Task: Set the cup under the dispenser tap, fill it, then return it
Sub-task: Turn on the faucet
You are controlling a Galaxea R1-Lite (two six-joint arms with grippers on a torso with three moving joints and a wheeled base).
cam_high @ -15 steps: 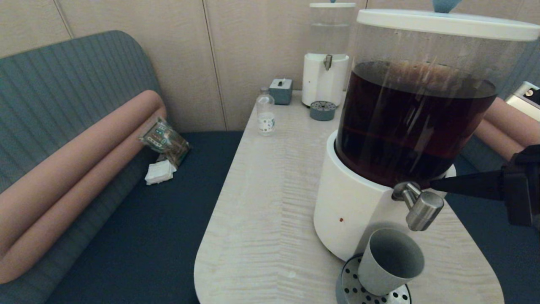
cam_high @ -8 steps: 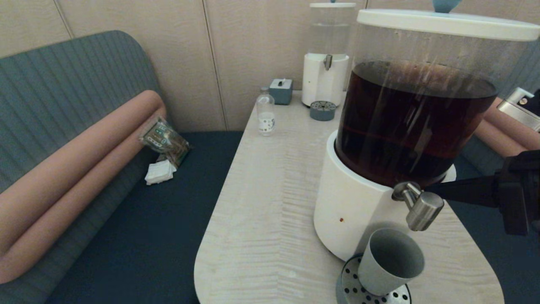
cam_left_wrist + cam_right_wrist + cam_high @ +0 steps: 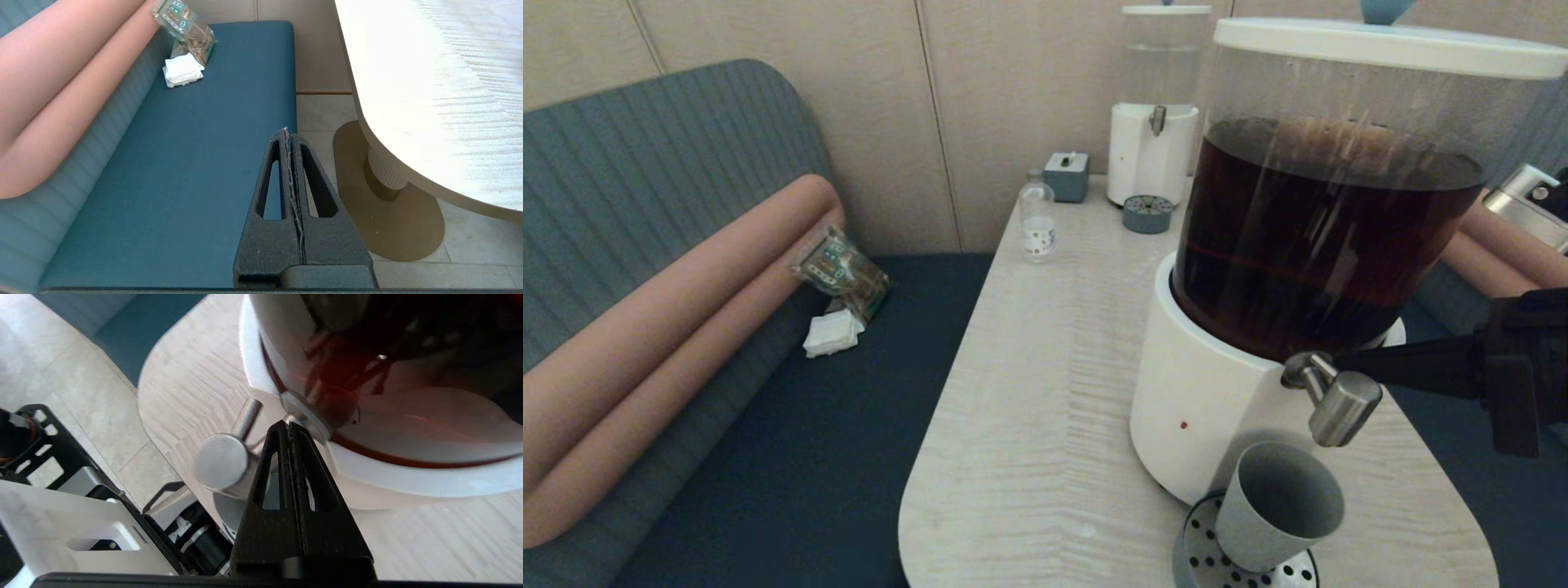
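Observation:
The grey cup (image 3: pixel 1278 506) stands on the perforated drip tray (image 3: pixel 1201 559), right below the steel dispenser tap (image 3: pixel 1339 404) of the large dispenser (image 3: pixel 1217 408) with dark brown liquid. The cup's inside looks grey and dry. My right gripper (image 3: pixel 1339 359) reaches in from the right, shut, its tips against the tap's neck just behind the spout. In the right wrist view, the tips of the right gripper (image 3: pixel 288 424) sit between the tap (image 3: pixel 222 461) and the tank. My left gripper (image 3: pixel 288 130) hangs shut and empty over the blue bench, off the table's left side.
A small clear bottle (image 3: pixel 1037 216), a grey box (image 3: pixel 1067 175) and a smaller clear-liquid dispenser (image 3: pixel 1152 155) stand at the table's far end. A snack packet (image 3: pixel 841 273) and napkins (image 3: pixel 833 333) lie on the bench (image 3: pixel 768 457). The table edge (image 3: pixel 915 506) is close to the cup.
My right arm's shut tips have slid left, closer to the tap's neck. The cup and the left arm have not moved.

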